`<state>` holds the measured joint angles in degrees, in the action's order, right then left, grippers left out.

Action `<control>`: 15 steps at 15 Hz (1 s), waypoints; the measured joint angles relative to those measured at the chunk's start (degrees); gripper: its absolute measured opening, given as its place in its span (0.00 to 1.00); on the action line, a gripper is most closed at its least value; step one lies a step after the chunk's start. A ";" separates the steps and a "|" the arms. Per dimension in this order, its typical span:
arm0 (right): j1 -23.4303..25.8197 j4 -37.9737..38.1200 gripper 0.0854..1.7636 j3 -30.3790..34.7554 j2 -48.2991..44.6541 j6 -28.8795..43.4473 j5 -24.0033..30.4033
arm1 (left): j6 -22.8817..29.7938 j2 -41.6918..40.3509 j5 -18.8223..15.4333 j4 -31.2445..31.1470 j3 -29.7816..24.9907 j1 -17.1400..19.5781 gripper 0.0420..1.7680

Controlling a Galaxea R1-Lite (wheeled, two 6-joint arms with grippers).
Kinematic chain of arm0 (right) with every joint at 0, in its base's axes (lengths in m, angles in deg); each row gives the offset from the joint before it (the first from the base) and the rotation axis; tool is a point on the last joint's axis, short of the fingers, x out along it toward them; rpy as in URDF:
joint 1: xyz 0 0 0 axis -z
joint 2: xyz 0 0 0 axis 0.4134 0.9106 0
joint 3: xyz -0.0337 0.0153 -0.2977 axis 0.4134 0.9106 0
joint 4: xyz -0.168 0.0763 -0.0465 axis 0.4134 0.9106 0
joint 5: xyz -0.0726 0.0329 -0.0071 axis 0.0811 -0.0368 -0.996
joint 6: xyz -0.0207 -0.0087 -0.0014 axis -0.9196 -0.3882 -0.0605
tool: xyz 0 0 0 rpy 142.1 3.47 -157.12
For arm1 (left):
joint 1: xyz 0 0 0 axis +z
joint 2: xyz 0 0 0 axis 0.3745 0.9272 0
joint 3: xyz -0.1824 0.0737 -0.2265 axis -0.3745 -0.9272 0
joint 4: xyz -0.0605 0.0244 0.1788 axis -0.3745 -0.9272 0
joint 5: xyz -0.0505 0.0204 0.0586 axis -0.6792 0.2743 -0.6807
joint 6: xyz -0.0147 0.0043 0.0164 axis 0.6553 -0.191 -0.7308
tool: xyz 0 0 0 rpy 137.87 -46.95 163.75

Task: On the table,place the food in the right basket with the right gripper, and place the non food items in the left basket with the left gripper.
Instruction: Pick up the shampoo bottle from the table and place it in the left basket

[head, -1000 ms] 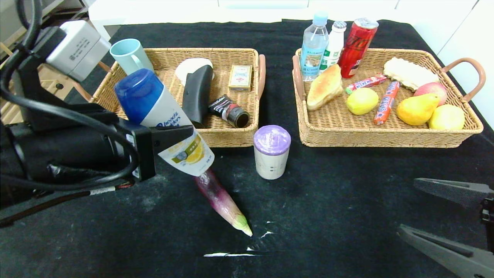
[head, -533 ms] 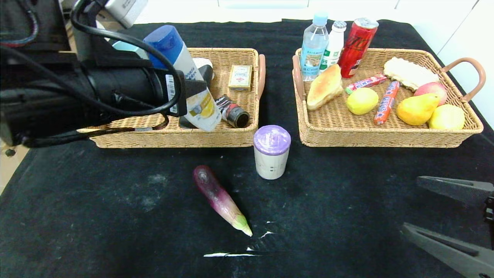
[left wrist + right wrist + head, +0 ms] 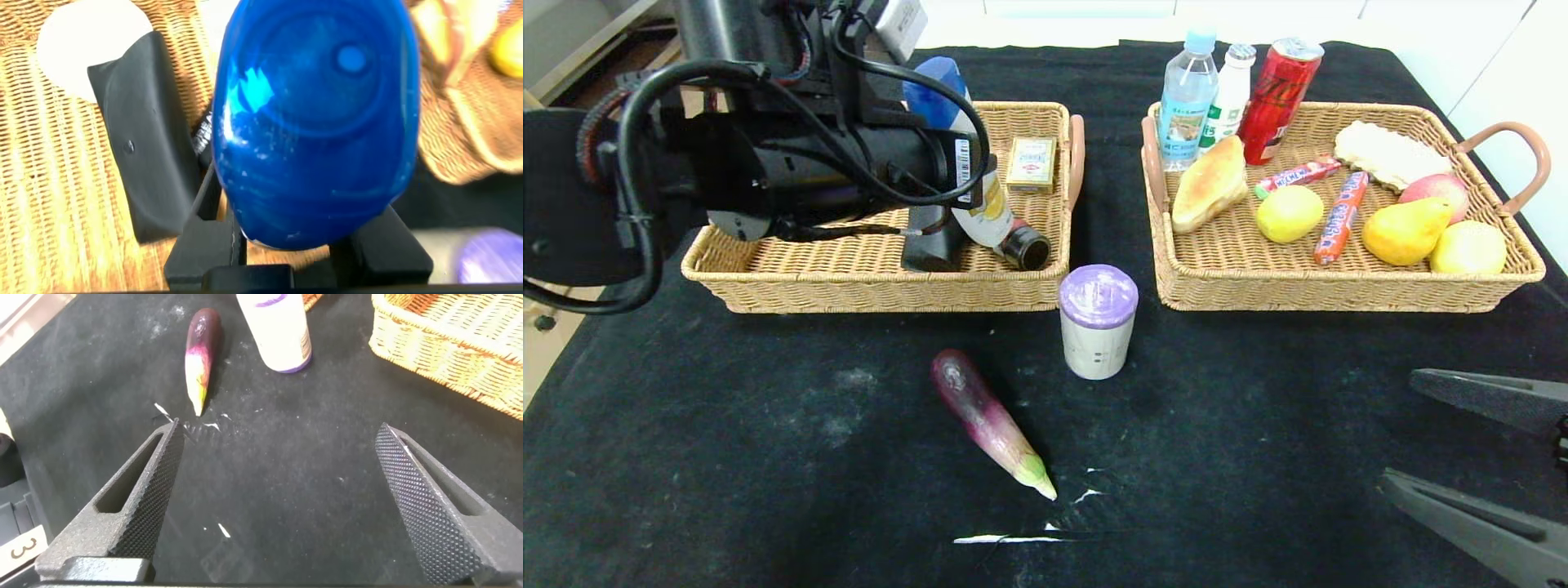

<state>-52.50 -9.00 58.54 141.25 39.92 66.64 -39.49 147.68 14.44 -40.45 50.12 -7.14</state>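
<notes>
My left gripper (image 3: 972, 184) (image 3: 298, 238) is shut on the white bottle with the blue cap (image 3: 990, 214) (image 3: 315, 122), holding it tilted over the left basket (image 3: 849, 287). Under it in that basket lies the black curved case (image 3: 929, 243) (image 3: 143, 155). The beige cup with the purple lid (image 3: 1097, 321) (image 3: 278, 331) stands on the black table (image 3: 727, 457) in front of the gap between the baskets. The purple eggplant (image 3: 988, 420) (image 3: 200, 355) lies near it. The croissant (image 3: 1209, 184) and lemon (image 3: 1289, 214) are in the right basket (image 3: 1339, 287). My right gripper (image 3: 1396, 427) (image 3: 282, 431) hovers open and empty at the front right.
Two bottles (image 3: 1188, 98) and a red can (image 3: 1278, 98) stand at the right basket's back left corner. A pear, an apple and candy sticks fill it. A card box (image 3: 1031, 163) and a dark tube (image 3: 1021, 245) lie in the left basket.
My left arm has carried the bottle away from the eggplant to over the left basket. The right gripper has stayed where it was.
</notes>
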 joint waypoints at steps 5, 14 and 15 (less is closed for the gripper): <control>-0.02 0.01 0.97 -0.01 -0.05 0.00 0.02 | 0.20 5.85 1.88 0.00 6.84 0.48 0.33; -0.02 0.01 0.97 0.13 -0.07 -0.05 0.00 | 0.44 6.53 2.40 -1.21 6.36 0.43 0.73; -0.02 0.01 0.97 0.13 -0.07 -0.05 0.02 | 0.40 6.07 2.43 -1.24 6.03 0.39 0.76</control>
<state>-52.53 -8.99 58.67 141.18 39.87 66.67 -39.08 153.75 16.87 -41.69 56.16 -6.75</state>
